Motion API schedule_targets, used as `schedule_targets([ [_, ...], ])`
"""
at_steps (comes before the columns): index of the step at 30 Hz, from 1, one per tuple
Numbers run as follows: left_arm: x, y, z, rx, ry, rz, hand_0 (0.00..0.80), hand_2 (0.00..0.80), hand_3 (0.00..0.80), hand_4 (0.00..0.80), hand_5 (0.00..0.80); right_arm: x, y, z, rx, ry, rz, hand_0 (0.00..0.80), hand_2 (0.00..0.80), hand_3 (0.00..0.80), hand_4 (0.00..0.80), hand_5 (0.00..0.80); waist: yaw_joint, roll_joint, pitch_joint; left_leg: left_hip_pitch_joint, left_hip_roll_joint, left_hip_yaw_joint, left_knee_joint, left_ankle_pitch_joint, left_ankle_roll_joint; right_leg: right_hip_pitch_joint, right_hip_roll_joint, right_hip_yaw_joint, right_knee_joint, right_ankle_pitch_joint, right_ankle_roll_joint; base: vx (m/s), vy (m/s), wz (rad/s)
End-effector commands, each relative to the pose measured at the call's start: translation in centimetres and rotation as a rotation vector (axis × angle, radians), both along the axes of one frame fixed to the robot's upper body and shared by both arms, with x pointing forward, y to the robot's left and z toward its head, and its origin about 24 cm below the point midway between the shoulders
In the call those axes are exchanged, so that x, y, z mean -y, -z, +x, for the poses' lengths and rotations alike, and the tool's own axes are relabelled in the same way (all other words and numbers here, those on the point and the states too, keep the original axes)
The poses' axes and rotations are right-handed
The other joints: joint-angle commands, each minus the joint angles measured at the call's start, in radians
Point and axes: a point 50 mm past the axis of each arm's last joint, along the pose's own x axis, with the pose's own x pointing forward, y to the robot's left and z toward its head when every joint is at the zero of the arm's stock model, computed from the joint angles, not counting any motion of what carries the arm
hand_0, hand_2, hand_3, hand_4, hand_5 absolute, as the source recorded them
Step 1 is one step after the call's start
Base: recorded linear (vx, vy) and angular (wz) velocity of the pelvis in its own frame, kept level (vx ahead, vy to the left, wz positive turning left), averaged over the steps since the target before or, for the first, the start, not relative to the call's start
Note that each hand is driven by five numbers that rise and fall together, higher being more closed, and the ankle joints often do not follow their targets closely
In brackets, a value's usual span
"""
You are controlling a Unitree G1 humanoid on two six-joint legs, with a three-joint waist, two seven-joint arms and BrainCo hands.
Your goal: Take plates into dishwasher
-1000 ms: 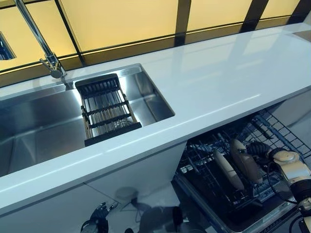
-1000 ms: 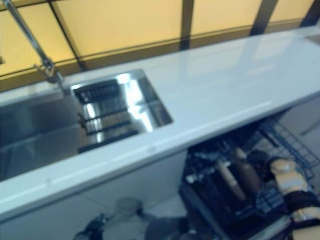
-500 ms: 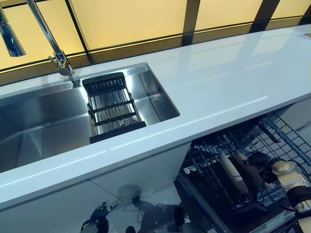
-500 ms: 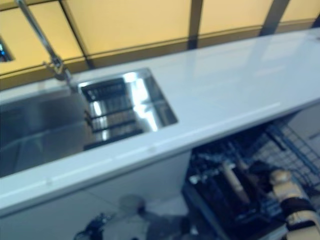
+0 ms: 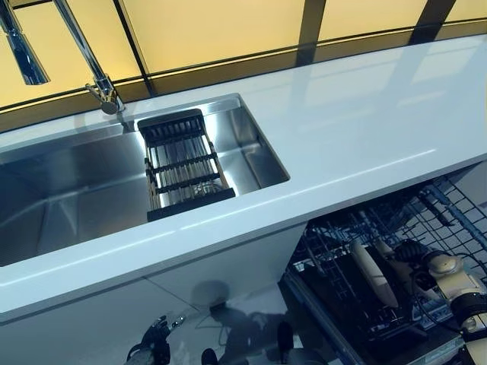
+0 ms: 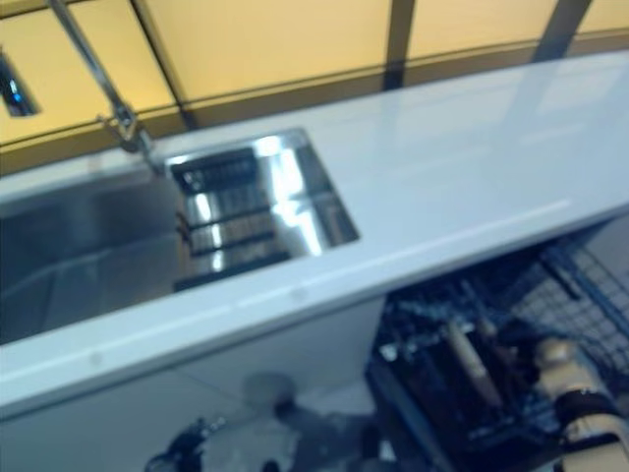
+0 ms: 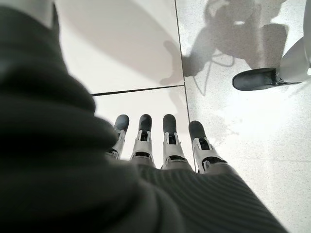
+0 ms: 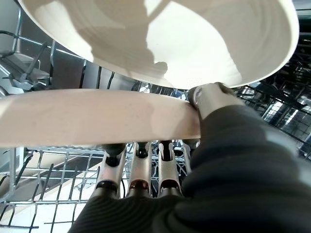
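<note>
Two cream plates stand on edge in the pulled-out dishwasher rack (image 5: 335, 251) below the counter at the lower right. My right hand (image 5: 415, 257) reaches into the rack beside them. In the right wrist view its thumb (image 8: 210, 98) lies over the rim of one plate (image 8: 97, 116) and its fingers (image 8: 142, 167) curl beneath it, so it is shut on that plate. The second plate (image 8: 184, 43) stands just beyond. My left hand (image 5: 152, 351) hangs low near the floor, open, its fingers (image 7: 170, 141) straight and holding nothing.
A white countertop (image 5: 358, 129) runs across above the rack. A steel sink (image 5: 68, 190) at the left holds a black drain rack (image 5: 183, 167), and a tap (image 5: 103, 84) rises behind it. White cabinet fronts (image 5: 114, 312) stand below.
The whole picture has shifted as the camera moved. My right hand keeps its hold on the plate in the rack, and my left hand hangs as before.
</note>
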Motion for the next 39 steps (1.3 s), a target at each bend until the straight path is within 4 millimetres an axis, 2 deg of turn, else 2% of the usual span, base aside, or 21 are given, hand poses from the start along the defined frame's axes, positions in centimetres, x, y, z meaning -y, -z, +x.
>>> schedule_targets([
  [1, -1.9, -1.5, 2.5, 0.086, 0.021, 0.05, 0.0, 0.0, 0.0, 0.0, 0.0, -0.2, 0.0, 0.9, -0.018, 0.003, -0.014, 0.8, 0.8, 0.8, 0.8, 0.8, 0.004, -0.077, 0.026, 0.008, -0.017, -0.056, -0.002, -0.032, 0.031, 0.035, -0.068, 0.012, 0.004, -0.023, 0.082, 0.0, 0.0, 0.0],
  [8, -2.2, -1.6, 2.6, 0.089, 0.015, 0.057, 0.0, 0.0, 0.0, 0.0, 0.0, 0.9, -1.1, 0.7, -0.007, 0.03, -0.038, 0.8, 0.8, 0.8, 0.8, 0.8, -0.002, -0.087, 0.028, 0.009, -0.014, -0.053, -0.002, -0.031, 0.031, 0.035, -0.065, 0.018, 0.004, -0.022, 0.081, 0.0, 0.0, 0.0],
  [9, -2.2, -1.6, 2.6, 0.087, 0.015, 0.057, 0.0, 0.0, 0.0, 0.0, 0.0, 1.0, -1.2, 0.6, -0.005, 0.035, -0.041, 0.653, 0.653, 0.653, 0.653, 0.653, -0.003, -0.088, 0.028, 0.01, -0.013, -0.052, -0.002, -0.031, 0.031, 0.036, -0.064, 0.019, 0.004, -0.022, 0.081, 0.0, 0.0, 0.0],
  [10, -2.2, -1.6, 2.6, 0.086, 0.014, 0.058, 0.0, 0.0, 0.0, 0.0, 0.0, 1.2, -1.4, 0.6, -0.001, 0.04, -0.05, 0.307, 0.307, 0.307, 0.307, 0.307, -0.004, -0.09, 0.026, 0.011, -0.013, -0.051, -0.002, -0.032, 0.031, 0.037, -0.063, 0.02, 0.004, -0.022, 0.081, 0.0, 0.0, 0.0],
  [11, -2.2, -1.6, 2.6, 0.085, 0.013, 0.058, 0.0, 0.0, 0.0, 0.0, 0.0, 1.4, -1.5, 0.6, 0.002, 0.044, -0.056, 0.053, 0.053, 0.053, 0.053, 0.053, -0.005, -0.092, 0.025, 0.012, -0.012, -0.05, -0.002, -0.032, 0.031, 0.038, -0.063, 0.021, 0.004, -0.022, 0.081, 0.0, 0.0, 0.0],
  [12, -2.1, -1.6, 2.5, 0.084, 0.014, 0.058, 0.0, 0.0, 0.0, 0.0, 0.0, 1.5, -1.6, 0.6, 0.005, 0.05, -0.057, 0.0, 0.0, 0.0, 0.0, 0.0, -0.005, -0.094, 0.023, 0.012, -0.011, -0.049, -0.002, -0.032, 0.031, 0.038, -0.062, 0.022, 0.004, -0.022, 0.081, 0.0, 0.0, 0.0],
  [25, -2.4, -1.6, 2.5, 0.08, 0.007, 0.066, 0.0, 0.0, 0.0, 0.0, 0.0, 3.1, -4.6, 0.9, 0.038, 0.061, -0.07, 0.0, 0.0, 0.0, 0.0, 0.0, -0.013, -0.11, 0.026, 0.016, -0.006, -0.04, -0.002, -0.03, 0.029, 0.039, -0.059, 0.029, 0.004, -0.019, 0.081, 0.0, 0.0, 0.0],
  [30, -2.4, -1.6, 2.2, 0.071, 0.012, 0.065, 0.0, 0.0, 0.0, 0.0, 0.0, 4.3, -6.7, 0.7, 0.037, 0.086, -0.075, 0.0, 0.0, 0.0, 0.0, 0.0, -0.019, -0.124, 0.025, 0.019, -0.004, -0.035, -0.002, -0.029, 0.028, 0.041, -0.056, 0.032, 0.004, -0.019, 0.08, 0.0, 0.0, 0.0],
  [35, -2.5, -1.6, 2.4, 0.073, 0.003, 0.068, 0.0, 0.0, 0.0, 0.0, 0.0, 6.1, -10.0, 0.2, 0.051, 0.123, -0.084, 0.0, 0.0, 0.0, 0.0, 0.0, -0.027, -0.148, 0.019, 0.021, 0.001, -0.027, -0.002, -0.028, 0.025, 0.042, -0.051, 0.039, 0.004, -0.015, 0.081, 0.004, 0.007, 0.0],
  [39, -2.6, -1.6, 2.3, 0.068, -0.008, 0.071, 0.0, 0.0, 0.0, 0.0, 0.0, 7.0, -11.6, -0.3, 0.073, 0.162, -0.075, 0.0, 0.0, 0.0, 0.0, 0.0, -0.035, -0.16, 0.011, 0.023, 0.004, -0.019, -0.002, -0.03, 0.026, 0.041, -0.048, 0.045, 0.004, -0.013, 0.082, 0.008, 0.031, -0.02],
])
